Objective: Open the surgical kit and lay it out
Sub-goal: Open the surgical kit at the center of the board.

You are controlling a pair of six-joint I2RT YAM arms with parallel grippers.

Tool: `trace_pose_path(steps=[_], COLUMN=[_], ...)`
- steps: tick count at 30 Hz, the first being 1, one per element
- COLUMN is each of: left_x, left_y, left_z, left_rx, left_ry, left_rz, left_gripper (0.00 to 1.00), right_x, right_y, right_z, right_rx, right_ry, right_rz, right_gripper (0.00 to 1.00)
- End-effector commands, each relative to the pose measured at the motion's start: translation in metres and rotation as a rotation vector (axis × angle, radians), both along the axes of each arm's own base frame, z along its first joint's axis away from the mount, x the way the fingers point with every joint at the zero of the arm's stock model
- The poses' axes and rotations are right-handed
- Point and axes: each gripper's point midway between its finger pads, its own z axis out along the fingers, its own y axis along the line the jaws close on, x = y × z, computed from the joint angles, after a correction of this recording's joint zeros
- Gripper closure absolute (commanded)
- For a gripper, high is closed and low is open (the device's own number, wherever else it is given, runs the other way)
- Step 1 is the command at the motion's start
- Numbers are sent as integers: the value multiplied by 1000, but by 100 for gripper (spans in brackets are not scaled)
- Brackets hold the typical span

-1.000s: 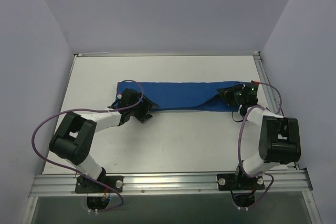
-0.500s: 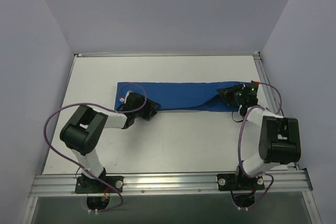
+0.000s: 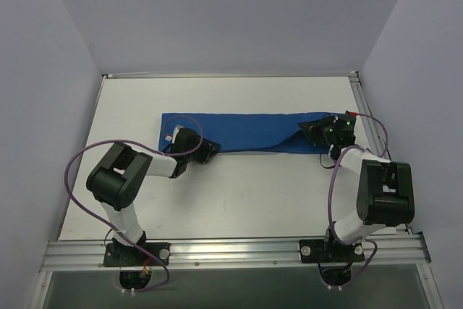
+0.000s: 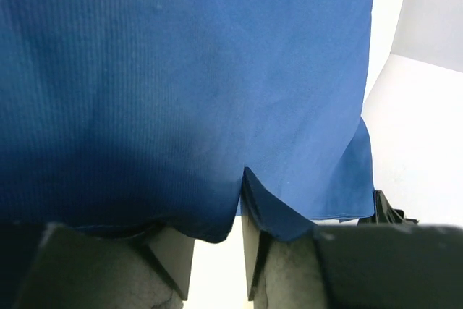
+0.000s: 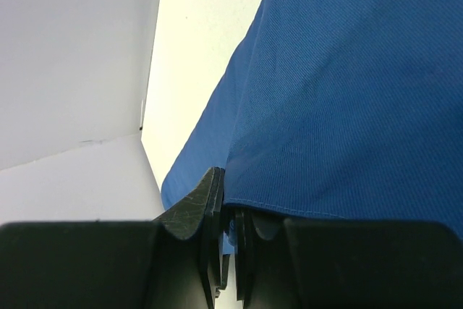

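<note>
The surgical kit's royal-blue cloth (image 3: 246,132) lies as a long flat strip across the far half of the table. No forceps or tweezers show. My left gripper (image 3: 206,151) sits at the cloth's near edge toward its left end. In the left wrist view the left gripper (image 4: 217,251) is open, white table shows in the gap, and the cloth (image 4: 181,70) edge drapes over its fingertips. My right gripper (image 3: 312,129) is at the cloth's right end. In the right wrist view the right gripper (image 5: 230,229) is shut on the hemmed edge of the cloth (image 5: 347,92).
The white table (image 3: 253,193) is walled on the left, back and right. An aluminium rail (image 3: 231,251) with both arm bases runs along the near edge. Purple cables loop beside each arm.
My left gripper has moved a little right along the cloth's near edge and its arm has folded in closer. The cloth's left end now lies flat. The right arm has not moved.
</note>
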Motion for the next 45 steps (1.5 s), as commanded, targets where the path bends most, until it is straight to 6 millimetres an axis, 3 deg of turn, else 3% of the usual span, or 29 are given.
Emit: trace_pose_path(steps=[1,8,14,23,30,40,45], left_x=[5,3,6,2,-1,0,0], left_y=[-1,5,11,9,11,15,20], left_z=[23,33,52,50,53,73,67], left_rx=[9,52,114,118,111,83,80], left_ry=[-63,-67,-94,-74,-78,-98,-84], left_rz=[0,-17,-23,-48,-42,-51,-44], left_gripper=[64,79,81,68,67,67,67], right_x=[7,5,8,7,7,6,6], right_y=[9,9,6,0,-1,-3,-4], right_z=[19,18,24,21,22,21,21], right_rx=[4,-4,-47,-62,-69,-74,-78], right_ry=[-61,-56,-55,-42,-42,-40,-37], right_rz=[53,59,71,61,64,59,60], right_gripper=[100,100,100,100,100,100,100])
